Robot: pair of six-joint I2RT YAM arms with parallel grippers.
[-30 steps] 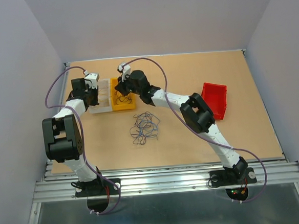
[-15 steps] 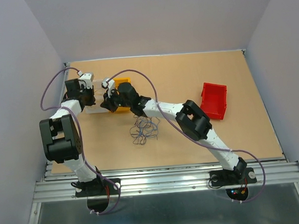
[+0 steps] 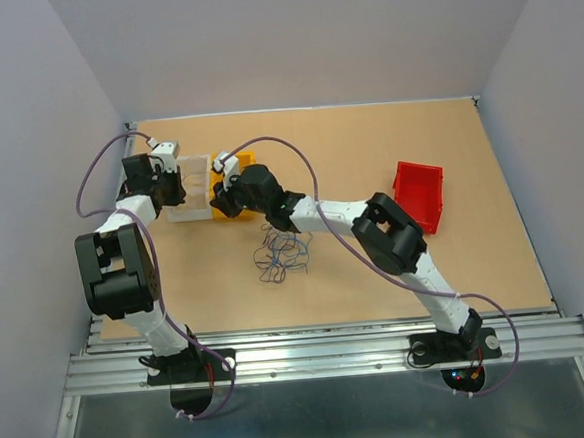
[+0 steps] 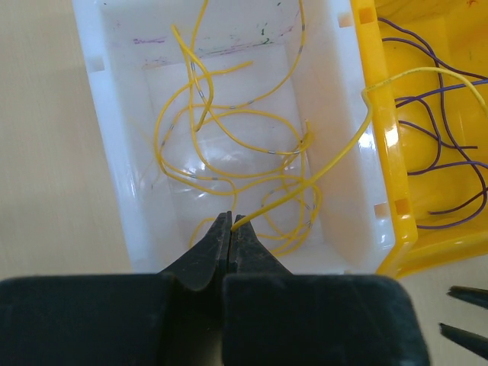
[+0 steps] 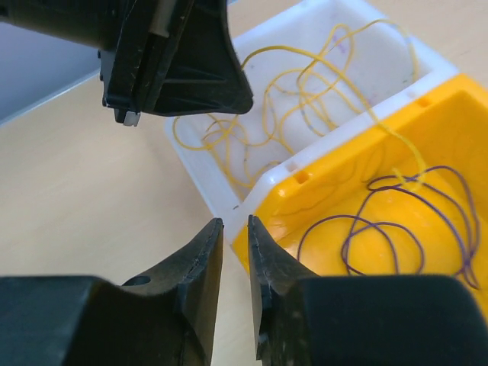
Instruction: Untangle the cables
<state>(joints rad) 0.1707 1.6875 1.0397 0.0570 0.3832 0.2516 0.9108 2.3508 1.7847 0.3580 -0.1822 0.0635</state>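
Left gripper (image 4: 231, 223) clenched on a yellow wire (image 4: 320, 171) running to 2 o'clock. Right gripper (image 5: 235, 226) barely parted, empty. Its arm (image 3: 324, 215) hides part of the cables (image 3: 275, 263).

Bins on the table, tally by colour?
white bin: 1
yellow bin: 1
red bin: 1
Total: 3
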